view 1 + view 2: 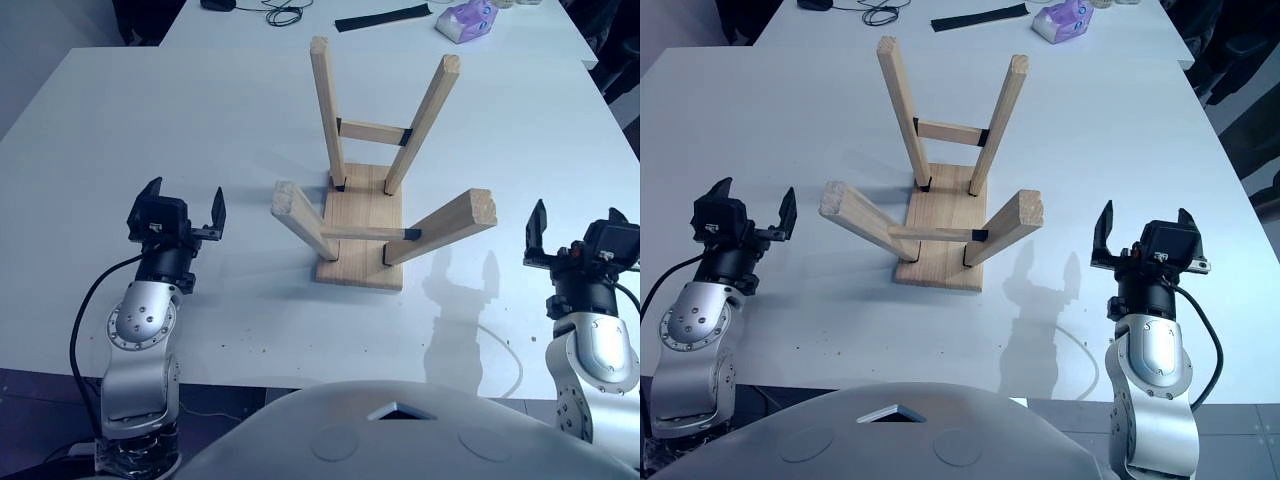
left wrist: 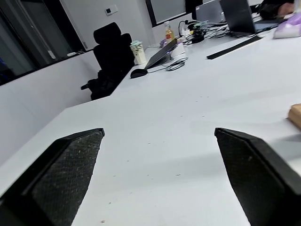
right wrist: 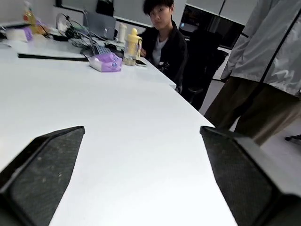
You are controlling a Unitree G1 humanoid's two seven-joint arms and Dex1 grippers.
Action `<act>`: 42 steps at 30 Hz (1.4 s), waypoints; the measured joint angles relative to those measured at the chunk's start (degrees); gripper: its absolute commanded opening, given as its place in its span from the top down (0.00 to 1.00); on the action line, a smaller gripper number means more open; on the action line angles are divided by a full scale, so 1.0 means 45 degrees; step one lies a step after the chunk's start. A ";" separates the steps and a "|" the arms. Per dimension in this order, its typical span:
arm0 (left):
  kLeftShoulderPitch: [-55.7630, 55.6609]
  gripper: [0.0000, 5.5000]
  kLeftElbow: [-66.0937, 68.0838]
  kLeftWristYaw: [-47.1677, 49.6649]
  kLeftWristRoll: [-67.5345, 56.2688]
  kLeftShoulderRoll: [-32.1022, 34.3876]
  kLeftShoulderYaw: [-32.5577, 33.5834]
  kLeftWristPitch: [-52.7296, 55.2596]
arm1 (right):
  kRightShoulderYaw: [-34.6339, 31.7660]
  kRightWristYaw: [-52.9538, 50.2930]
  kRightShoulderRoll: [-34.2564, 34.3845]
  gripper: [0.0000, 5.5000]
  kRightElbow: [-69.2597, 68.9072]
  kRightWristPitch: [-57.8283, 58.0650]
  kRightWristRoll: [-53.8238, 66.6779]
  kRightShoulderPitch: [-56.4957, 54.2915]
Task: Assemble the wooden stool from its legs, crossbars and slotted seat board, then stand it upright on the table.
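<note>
The wooden stool (image 1: 362, 205) stands upside down mid-table (image 1: 150, 120), its seat board (image 1: 355, 262) flat and its legs (image 1: 328, 110) raised, joined by crossbars (image 1: 373, 131). The left gripper (image 1: 185, 197) at the stool's 8 o'clock and the right gripper (image 1: 1144, 222) at 4 o'clock both gape wide, holding nothing.

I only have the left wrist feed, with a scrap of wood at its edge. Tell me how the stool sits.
Observer: The stool is upside down. Its seat board lies flat on the table, and the four legs point up, splayed.
Operator: Report the crossbars.
Observer: Both crossbars are fitted, one between the far legs and one between the near legs.
Operator: Give me the right gripper.
Observer: The right gripper is open and empty, off to the stool's right and not touching it.
</note>
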 measured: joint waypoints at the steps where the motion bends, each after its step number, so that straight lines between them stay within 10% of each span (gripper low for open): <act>1: -0.0005 0.21 -0.0200 -0.0123 0.0036 0.0044 -0.0429 0.0163 | 0.0640 0.0002 0.0061 0.18 -0.0129 0.0241 -0.0160 -0.0265; 7: -0.1744 0.21 -0.0937 -0.0623 0.0360 0.0039 -0.3194 0.1749 | 0.5108 0.0218 0.0518 0.18 -0.0446 0.1596 -0.0998 -0.2224; 13: -0.2977 0.21 -0.0954 -0.0506 0.0970 0.0052 -0.4068 0.2865 | 0.4900 0.0139 0.0435 0.18 -0.0149 0.2114 -0.1677 -0.2479; 19: -0.2733 0.21 -0.0409 -0.0648 0.1059 0.0375 -0.4036 0.2012 | 0.3563 0.0526 0.0509 0.18 0.0995 0.1742 -0.1578 -0.3199; 32: -0.0883 0.21 0.0428 -0.0285 0.0687 0.0712 0.1132 0.0456 | -0.2262 0.0621 0.0385 0.18 0.0325 0.0970 -0.1589 -0.1106; 42: -0.3775 0.21 -0.0254 -0.0932 0.0604 0.0101 -0.2433 0.2077 | 0.5204 0.1007 0.1586 0.18 -0.1585 0.2309 -0.1946 -0.3189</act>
